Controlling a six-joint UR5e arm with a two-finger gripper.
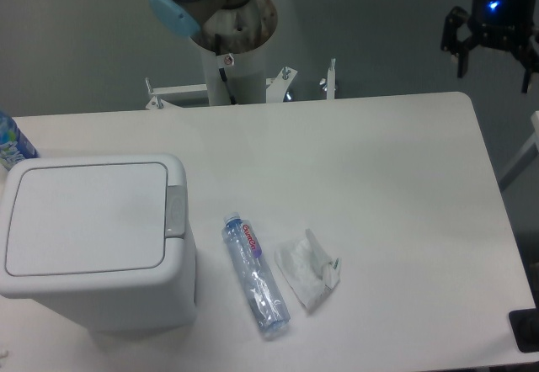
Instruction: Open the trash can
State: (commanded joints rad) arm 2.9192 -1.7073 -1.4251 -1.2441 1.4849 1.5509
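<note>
The white boxy trash can [97, 246] stands at the table's front left. Its flat lid [84, 216] is down and shut. The grey push-button [175, 211] sits on the rim at the lid's right edge. My gripper [493, 59] hangs at the top right, high above the table's far right corner and far from the can. Its two black fingers [461, 52] point down and stand apart, with nothing between them.
A clear plastic bottle [255, 275] lies on the table right of the can. A crumpled white tissue [307, 271] lies beside it. A blue bottle [12, 140] shows at the left edge. The arm's base [229, 39] stands behind the table.
</note>
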